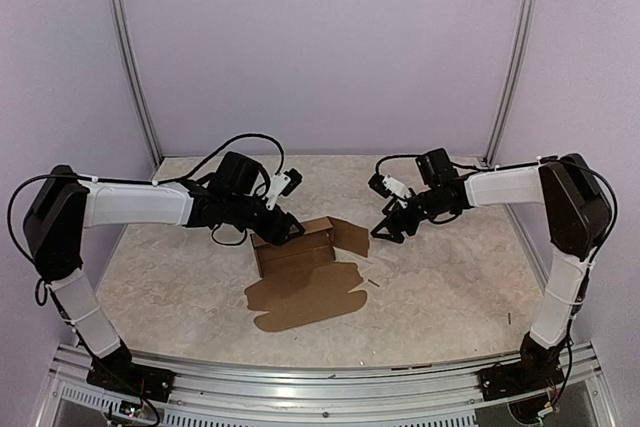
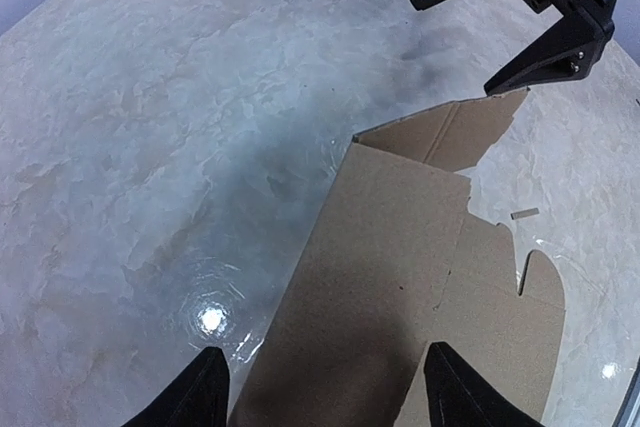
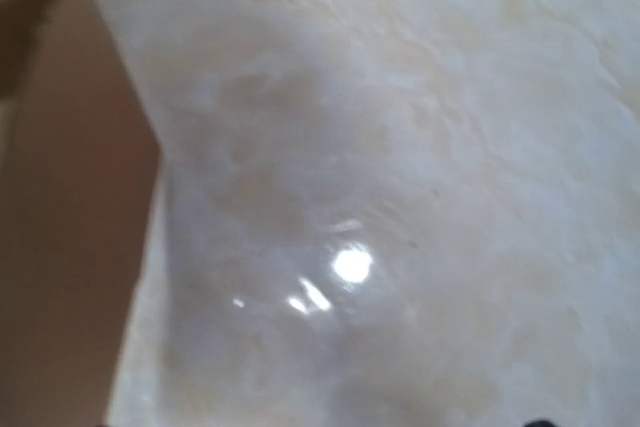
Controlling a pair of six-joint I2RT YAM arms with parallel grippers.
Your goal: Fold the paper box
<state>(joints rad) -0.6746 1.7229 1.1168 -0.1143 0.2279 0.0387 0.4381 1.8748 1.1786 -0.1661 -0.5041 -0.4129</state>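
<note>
1. Nearest the arm bases, an aluminium rail [image 1: 330, 387] bounds the marbled table [image 1: 180, 287]. A bare strip of tabletop lies between the rail and the work.
2. The paper box [image 1: 300, 282] sits mid-table, slightly left of centre. Its near part is a flat panel with rounded tabs lying on the surface. Behind that, walls stand up to form a shallow trough.
3. It looks like thin, light cardboard, stiff across each panel and willing to bend only at the creases. On this glossy top it will probably slide unless one arm pins it. Flap edges and wall rims are the likeliest places to take hold, not the panel middles.
4. A small cardboard scrap [image 2: 524, 214] lies loose just right of the sheet.
5. The left gripper [image 2: 330, 395] hangs over the raised panel at the box's rear left. Its fingers are spread wide to either side and pinch nothing.
6. The right gripper [image 2: 452, 47] is also spread and empty, just beyond the angled side flap [image 1: 350, 237]. One fingertip is near the flap's edge, but whether it touches cannot be told.
7. Farther back the tabletop runs free to the rear wall, with frame posts [image 1: 130, 57] at the corners.
</note>
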